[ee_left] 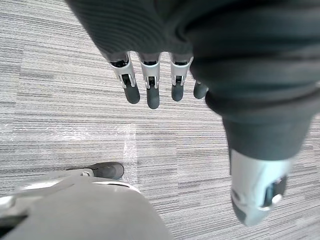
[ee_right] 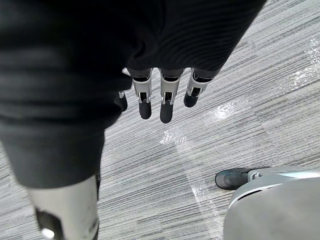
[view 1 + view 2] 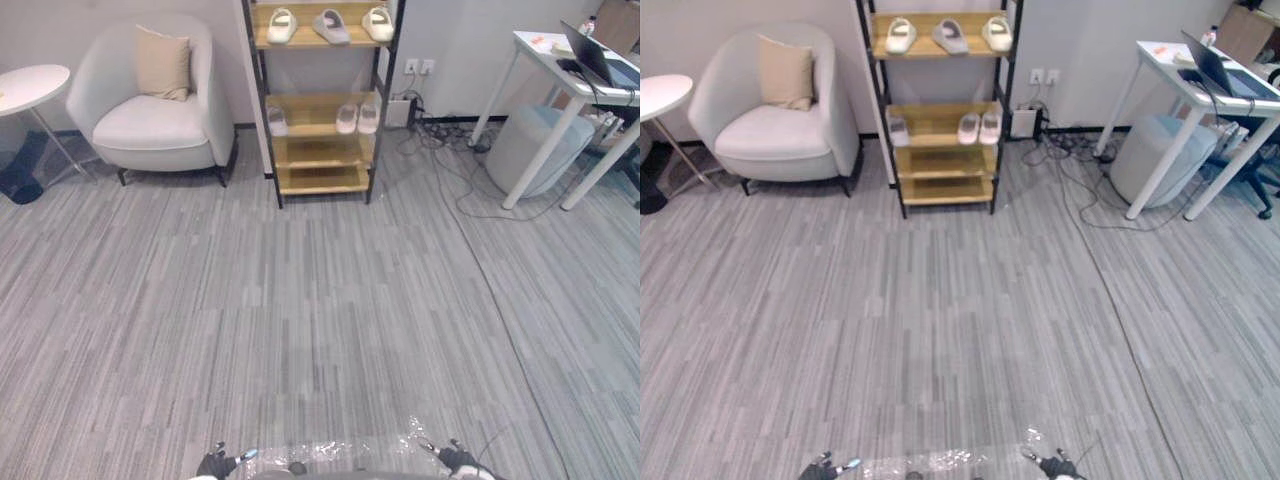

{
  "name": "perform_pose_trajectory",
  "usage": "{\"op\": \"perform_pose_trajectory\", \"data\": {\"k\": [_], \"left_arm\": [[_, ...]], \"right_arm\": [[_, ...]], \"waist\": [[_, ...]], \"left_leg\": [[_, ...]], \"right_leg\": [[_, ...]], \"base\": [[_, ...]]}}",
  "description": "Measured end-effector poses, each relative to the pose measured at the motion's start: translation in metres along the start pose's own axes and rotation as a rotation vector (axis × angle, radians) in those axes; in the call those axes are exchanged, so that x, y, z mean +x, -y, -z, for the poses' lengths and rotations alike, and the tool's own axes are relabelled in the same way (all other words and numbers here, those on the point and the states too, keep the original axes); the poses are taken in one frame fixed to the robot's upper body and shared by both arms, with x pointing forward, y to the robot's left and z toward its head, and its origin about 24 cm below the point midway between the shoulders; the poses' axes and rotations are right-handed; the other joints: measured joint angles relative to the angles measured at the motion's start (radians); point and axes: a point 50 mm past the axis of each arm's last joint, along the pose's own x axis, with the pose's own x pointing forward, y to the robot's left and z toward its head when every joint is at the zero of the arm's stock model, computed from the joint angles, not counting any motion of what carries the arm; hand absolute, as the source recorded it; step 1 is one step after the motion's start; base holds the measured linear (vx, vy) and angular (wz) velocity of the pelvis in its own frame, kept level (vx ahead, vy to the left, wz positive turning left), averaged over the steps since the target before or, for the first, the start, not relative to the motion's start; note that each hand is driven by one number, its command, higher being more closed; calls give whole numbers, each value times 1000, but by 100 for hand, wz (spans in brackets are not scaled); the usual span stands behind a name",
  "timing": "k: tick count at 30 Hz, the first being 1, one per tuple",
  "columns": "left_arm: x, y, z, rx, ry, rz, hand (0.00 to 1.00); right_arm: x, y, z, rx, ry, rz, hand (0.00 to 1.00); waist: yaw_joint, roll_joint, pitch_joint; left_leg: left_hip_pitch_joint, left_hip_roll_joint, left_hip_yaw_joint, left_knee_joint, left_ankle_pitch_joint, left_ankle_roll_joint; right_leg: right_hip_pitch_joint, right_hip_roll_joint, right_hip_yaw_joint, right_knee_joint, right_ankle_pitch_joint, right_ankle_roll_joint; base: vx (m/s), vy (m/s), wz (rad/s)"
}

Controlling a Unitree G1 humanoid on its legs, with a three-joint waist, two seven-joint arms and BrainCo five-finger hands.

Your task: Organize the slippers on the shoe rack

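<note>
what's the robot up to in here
Nothing is being handled right now. The robot stands well back from the shoe rack, its left hand and right hand hanging open above the carpet, holding nothing. Three slippers sit on the top shelf, three more on the shelf below: one at the left, two together at the right.

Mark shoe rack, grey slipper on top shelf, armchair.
shoe rack (image 3: 320, 180), left eye view, bare bottom shelf.
grey slipper (image 3: 331, 26), left eye view, its upper strap.
armchair (image 3: 160, 128), left eye view, seat cushion.
</note>
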Motion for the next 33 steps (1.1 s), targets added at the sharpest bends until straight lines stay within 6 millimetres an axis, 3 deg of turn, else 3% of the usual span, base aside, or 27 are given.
{"op": "perform_pose_trajectory", "data": {"k": [2,4,5,6,7,8,10,11,12,13,14,15,16,18,19,21,22,23,24,26,28,29,31,33], "left_arm": [[1,-1,-3,-7,9,-5,0],[0,-1,-8,-63,32,-19,0],[0,1,-7,-98,33,-23,0],[0,-1,-7,-115,35,-34,0],[-1,0,-8,-126,39,-40,0],[0,0,-9,-131,41,-41,0],[0,0,-11,-135,48,-42,0],[0,0,-10,-135,47,-43,0],[-2,5,-6,-146,35,-34,0],[-2,6,-4,-151,30,-31,0],[-3,7,0,-159,16,-31,0],[-3,5,3,-161,5,-37,0],[-3,-1,4,-154,7,-51,0],[-1,-6,-3,-145,27,-60,0],[0,-6,-5,-146,31,-58,0],[-1,-7,-2,-134,22,-57,0],[-1,-8,-2,-111,22,-53,0],[-1,-7,-1,-100,21,-50,0],[-1,-6,-4,-82,28,-40,0],[2,-3,-14,-68,54,-28,0],[3,-1,-20,-68,71,-21,0],[4,1,-24,-70,80,-15,0],[4,3,-26,-73,85,-10,0],[4,-3,-24,-66,83,-25,0]], "right_arm": [[0,0,-2,1,5,0,0],[0,1,-1,2,7,8,0],[0,3,-3,3,16,15,0],[-1,4,-1,5,14,19,0],[-1,5,0,5,12,23,0],[-1,5,-1,4,14,24,0],[1,4,-7,2,24,22,0],[1,4,-11,1,31,22,0],[3,6,-16,-7,45,27,0],[3,5,-18,-8,48,26,0],[3,3,-20,-11,54,22,0],[3,-3,-20,-14,50,7,0],[2,-10,-16,-18,40,-16,0],[2,-18,-18,-11,46,-40,0],[2,-18,-17,-11,41,-42,0],[1,-19,-13,-40,34,-52,0],[1,-21,-12,-48,31,-57,0],[1,-20,-11,-45,30,-60,0],[1,-19,-16,-53,50,-60,0],[2,-21,-24,-53,72,-65,0],[3,-23,-30,-52,93,-69,0],[3,-22,-36,-53,111,-67,0],[4,-23,-41,-55,121,-70,0],[3,-26,-38,-57,111,-76,0]], "waist": [[2,4,16],[6,17,35],[21,27,43],[30,17,51],[34,21,53],[37,19,52],[47,15,59],[50,17,62],[59,41,61],[61,48,62],[67,49,65],[77,37,61],[79,6,45],[84,-21,34],[97,-23,34],[96,-29,33],[95,-33,34],[90,-29,33],[78,-27,30],[50,-15,36],[37,-8,41],[34,1,47],[33,4,54],[31,-28,62]], "left_leg": [[-111,30,9,255,-67,-42],[-224,77,33,527,-58,-32],[-265,94,33,641,-23,-16],[-300,96,33,710,-1,-14],[-323,91,31,730,-40,-5],[-341,79,28,688,-68,-5],[-373,37,17,446,-64,-10],[-380,17,2,326,-27,-22],[-373,20,-9,110,49,-66],[-377,24,-17,93,52,-70],[-383,26,-12,115,121,-44],[-387,7,-7,156,129,-17],[-420,-15,8,223,86,34],[-429,-41,19,259,28,62],[-395,-44,29,256,3,69],[-283,-62,32,222,-41,79],[-196,-76,29,179,-56,83],[-149,-83,27,146,-59,85],[-58,-87,16,84,-58,95],[35,-70,-7,33,-55,101],[81,-45,-23,13,-56,98],[103,-22,-27,12,-68,78],[156,5,-32,-23,-85,51],[224,-5,-54,-41,-132,10]], "right_leg": [[6,9,-1,4,-33,-22],[20,20,9,32,-56,-43],[35,25,21,46,-69,-54],[49,18,34,55,-79,-64],[53,9,48,65,-91,-67],[54,-2,55,69,-98,-66],[50,-44,79,68,-115,-46],[50,-64,87,66,-126,-35],[52,-78,115,65,-157,-4],[54,-78,121,65,-162,3],[70,-83,147,65,-186,10],[84,-104,159,68,-207,15],[74,-129,172,106,-214,21],[5,-151,195,251,-209,52],[-37,-153,218,382,-179,110],[-107,-156,221,663,-90,262],[-156,-177,166,839,-73,247],[-185,-199,106,922,-83,201],[-227,-230,-12,994,-124,120],[-295,-225,-156,916,-196,60],[-362,-186,-197,727,-210,52],[-399,-149,-185,584,-177,47],[-421,-95,-150,328,-37,48],[-420,-93,-101,172,111,52]], "base": [[-16,-28,6],[4,-29,-14],[63,16,-30],[127,40,-27],[145,46,-23],[179,65,-25],[208,116,-31],[301,222,-50],[272,232,-45],[396,351,-56],[330,279,-46],[453,304,-51],[501,237,-23],[610,256,-1],[480,213,-12],[430,170,-15],[492,165,-9],[487,140,-7],[562,131,13],[500,36,34],[411,-40,31],[459,-73,27],[506,-132,28],[533,-228,44]]}}
